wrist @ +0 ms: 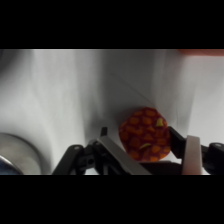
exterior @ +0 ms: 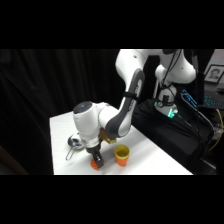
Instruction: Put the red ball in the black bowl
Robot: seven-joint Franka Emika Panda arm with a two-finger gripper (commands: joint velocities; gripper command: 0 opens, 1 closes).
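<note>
The red ball, red-orange and mottled, sits between my gripper's two fingers, which are closing but don't yet grip it. In the side view my gripper points straight down at the table's near edge, with the red ball showing just under it, at or just above the tabletop. No black bowl shows in either view.
A yellow-orange cup stands just right of the gripper. A silver handled pan lies behind and left of it; its rim shows at the wrist view's lower left. The white table's front edge is close by.
</note>
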